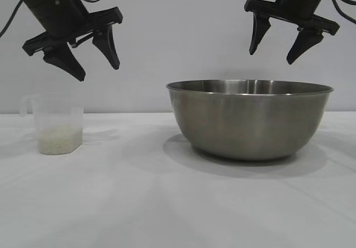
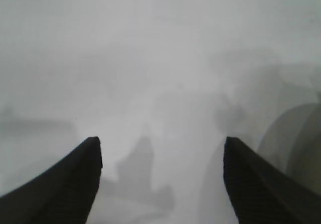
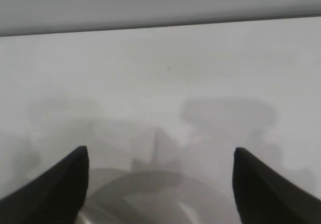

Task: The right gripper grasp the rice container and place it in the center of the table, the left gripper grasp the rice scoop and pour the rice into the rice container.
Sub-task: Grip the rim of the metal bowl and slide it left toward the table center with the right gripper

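Observation:
The rice container [image 1: 249, 120], a large steel bowl, stands on the white table [image 1: 139, 203] right of centre. Its rim shows faintly in the right wrist view [image 3: 165, 184] and at the edge of the left wrist view [image 2: 296, 143]. The rice scoop [image 1: 55, 123], a clear cup with a side handle, stands at the left with rice [image 1: 60, 139] in its bottom. My left gripper [image 1: 100, 73] hangs open above the scoop, tilted, holding nothing. High over the bowl's right half my right gripper [image 1: 271, 58] is open and empty too.
A plain pale wall runs behind the table. Bare tabletop lies between the scoop and the bowl and across the whole front.

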Motion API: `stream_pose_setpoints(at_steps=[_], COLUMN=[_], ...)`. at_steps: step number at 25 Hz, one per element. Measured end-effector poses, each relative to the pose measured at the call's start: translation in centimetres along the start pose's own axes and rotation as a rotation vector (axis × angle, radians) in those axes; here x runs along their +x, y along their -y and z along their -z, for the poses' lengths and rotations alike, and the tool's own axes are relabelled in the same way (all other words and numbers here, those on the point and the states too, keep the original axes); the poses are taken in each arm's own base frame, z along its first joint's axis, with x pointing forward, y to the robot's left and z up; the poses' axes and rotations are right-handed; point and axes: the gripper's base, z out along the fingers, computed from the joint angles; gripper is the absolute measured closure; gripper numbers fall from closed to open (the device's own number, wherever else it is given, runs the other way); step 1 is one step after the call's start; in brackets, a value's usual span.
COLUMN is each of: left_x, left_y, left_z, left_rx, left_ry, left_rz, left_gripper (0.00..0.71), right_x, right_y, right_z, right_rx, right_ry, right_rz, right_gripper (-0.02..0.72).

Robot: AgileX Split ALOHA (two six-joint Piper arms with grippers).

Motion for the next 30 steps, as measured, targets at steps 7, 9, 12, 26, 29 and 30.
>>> stream_pose_setpoints(at_steps=[7, 9, 12, 26, 29, 30], left_x=[0.0, 0.0, 0.0, 0.0, 0.0, 0.0], left_y=[0.0, 0.0, 0.0, 0.0, 0.0, 0.0], left_z=[0.0, 0.0, 0.0, 0.0, 0.0, 0.0], left_rx=[-0.001, -0.001, -0.001, -0.001, -0.001, -0.001], left_ry=[0.002, 0.002, 0.002, 0.002, 0.002, 0.002], left_rz=[0.0, 0.0, 0.0, 0.0, 0.0, 0.0], left_gripper=[0.257, 0.257, 0.257, 0.257, 0.257, 0.257], right_x=[0.0, 0.0, 0.3, 3.8, 4.0, 4.0], right_y=[0.0, 0.0, 0.0, 0.6, 0.6, 0.6], right_z=[0.0, 0.0, 0.0, 0.8, 1.0, 1.0], right_rx=[0.0, 0.0, -0.002, 0.05, 0.053, 0.053], right_ry=[0.002, 0.002, -0.033, -0.43, -0.459, -0.461], right_rz=[0.0, 0.0, 0.009, 0.085, 0.088, 0.087], right_gripper=[0.171, 0.171, 0.171, 0.171, 0.171, 0.171])
